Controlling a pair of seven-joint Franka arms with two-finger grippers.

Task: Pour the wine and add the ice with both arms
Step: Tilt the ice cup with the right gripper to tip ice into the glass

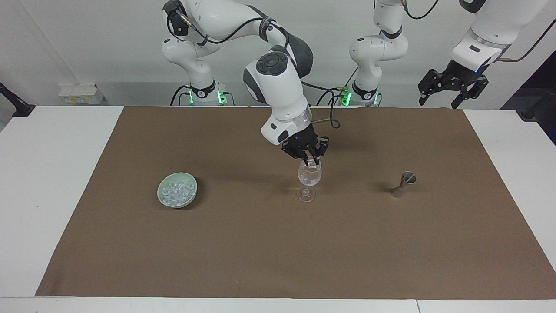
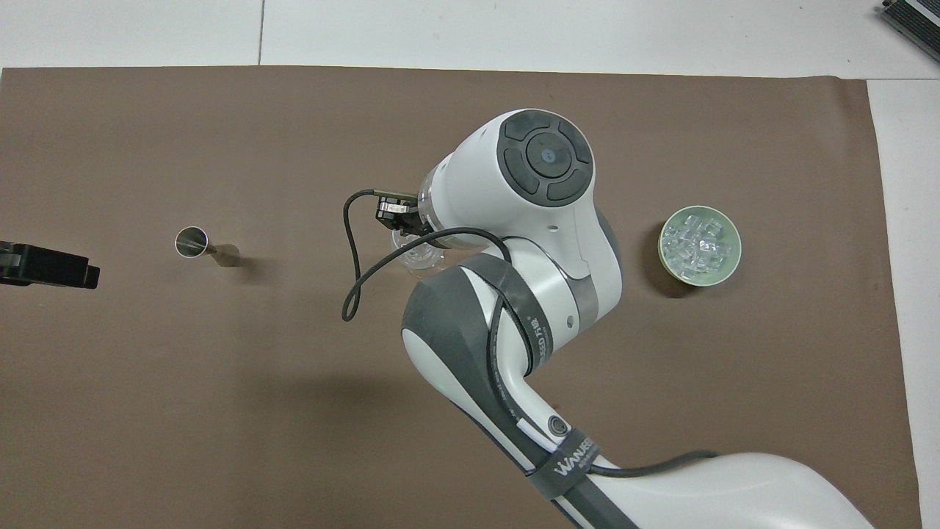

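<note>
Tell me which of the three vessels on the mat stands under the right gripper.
The wine glass: the right gripper hangs over its rim. The green dish and the metal jigger stand apart from it, toward the table's ends.

I read only "WANJEE…", cut off, on the black cable strap (image 2: 569,457) around the right arm (image 2: 514,242).

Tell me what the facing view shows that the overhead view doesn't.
Only facing: both arm bases, the whole left gripper waiting high, and the right gripper over the glass, whose stem and foot show. Only overhead: the right arm covering most of the glass. Both: the dish of ice and the jigger on the brown mat.
</note>
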